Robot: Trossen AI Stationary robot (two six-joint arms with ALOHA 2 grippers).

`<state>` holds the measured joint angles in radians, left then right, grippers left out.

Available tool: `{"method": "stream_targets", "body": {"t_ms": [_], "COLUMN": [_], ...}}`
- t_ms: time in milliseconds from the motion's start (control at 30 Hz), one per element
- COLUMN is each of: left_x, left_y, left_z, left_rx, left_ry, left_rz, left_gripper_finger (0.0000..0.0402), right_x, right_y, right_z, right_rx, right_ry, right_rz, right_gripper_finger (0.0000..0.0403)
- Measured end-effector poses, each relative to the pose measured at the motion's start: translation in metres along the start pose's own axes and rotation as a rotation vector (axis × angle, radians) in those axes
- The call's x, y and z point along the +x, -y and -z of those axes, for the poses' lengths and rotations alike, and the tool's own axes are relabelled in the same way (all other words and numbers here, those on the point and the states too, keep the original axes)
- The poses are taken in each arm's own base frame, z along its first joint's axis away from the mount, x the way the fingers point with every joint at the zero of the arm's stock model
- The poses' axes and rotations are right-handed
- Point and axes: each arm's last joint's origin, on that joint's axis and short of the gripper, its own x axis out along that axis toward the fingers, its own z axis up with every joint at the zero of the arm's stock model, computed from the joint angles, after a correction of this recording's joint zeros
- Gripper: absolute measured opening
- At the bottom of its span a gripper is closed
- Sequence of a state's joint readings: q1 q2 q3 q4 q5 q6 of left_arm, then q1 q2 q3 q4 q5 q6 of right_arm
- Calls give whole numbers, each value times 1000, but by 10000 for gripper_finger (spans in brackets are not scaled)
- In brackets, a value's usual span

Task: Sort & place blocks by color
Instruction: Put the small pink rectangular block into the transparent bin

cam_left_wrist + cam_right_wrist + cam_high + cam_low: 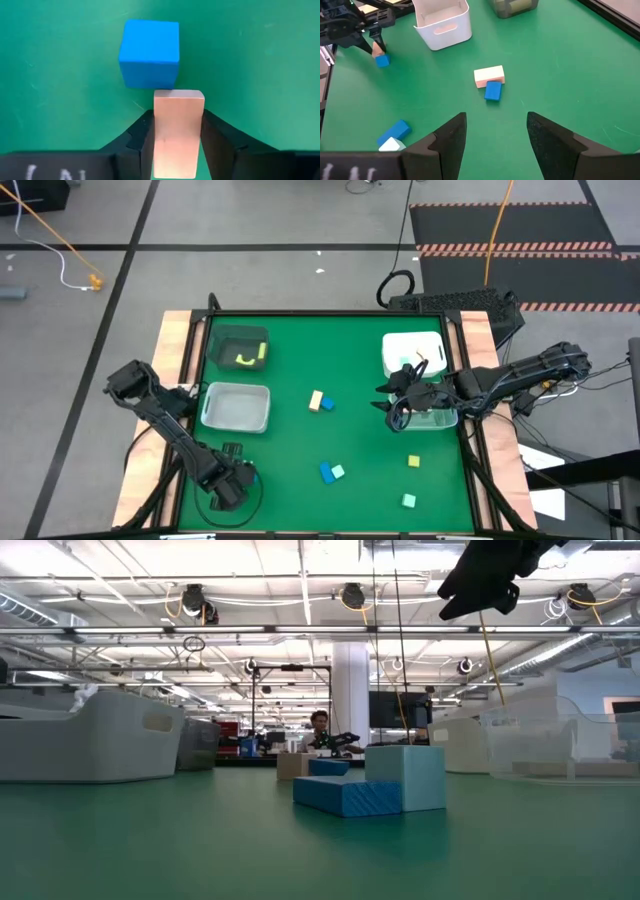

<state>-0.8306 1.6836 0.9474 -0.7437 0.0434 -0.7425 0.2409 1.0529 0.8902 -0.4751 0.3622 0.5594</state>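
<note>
Pink is the colour of the small block (pixel 178 131) that sits between the two dark fingers (pixel 221 140) of the left gripper (pixel 229 483), at the near left corner of the green table (pixel 300 500). In the left wrist view the fingers press on both sides of the pink block, so they look clamped on it, though the squeeze may not be finished. A blue cube (pixel 149 53) sits right by the pink block, touching it or almost touching it at one corner.

To do this step well, the left gripper should hold tight and lift straight up. That way the blue cube should not get bumped or dragged along. It should lift high enough to clear the bin walls before it moves sideways.

Other blocks lie around the table. A pale pink bar (pixel 489 76) touches a blue block (pixel 493 91) near the middle. A blue bar (pixel 394 132) and a light one (pixel 390 144) sit together closer to the front. A yellow block (pixel 414 462) and a mint one (pixel 409 500) sit apart on the right side.

The right gripper (pixel 398 408) hangs in the air beside the clear bin (pixel 440 420), in front of the white bin (pixel 412 350). Its fingers are apart and hold nothing. On the left sit a dark bin (pixel 238 347) and a light bin (pixel 236 407). The pictures do not show which bin is for pink.
</note>
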Motion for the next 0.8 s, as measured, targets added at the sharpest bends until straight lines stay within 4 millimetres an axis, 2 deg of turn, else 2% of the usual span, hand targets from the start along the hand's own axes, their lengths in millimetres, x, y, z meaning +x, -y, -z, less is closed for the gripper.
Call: {"method": "stream_targets", "body": {"t_ms": [233, 367, 567, 800], "left_x": [-1, -12, -44, -91], "left_y": [-3, -5, -19, -53], "left_z": [-2, -3, -6, -10], "left_rx": [-117, -182, -277, -409], "left_ry": [-59, -40, 71, 387], "left_rz": [64, 96, 155, 103], "left_gripper_finger": [126, 126, 126, 126], "right_x": [0, 0, 0, 3], "right_y": [0, 0, -2, 5], "right_z": [0, 0, -6, -19], "right_rx": [-3, -3, -20, -28], "right_ry": [0, 2, 57, 132], "right_rz": [0, -2, -28, -11], "right_gripper_finger": [201, 201, 201, 201]}}
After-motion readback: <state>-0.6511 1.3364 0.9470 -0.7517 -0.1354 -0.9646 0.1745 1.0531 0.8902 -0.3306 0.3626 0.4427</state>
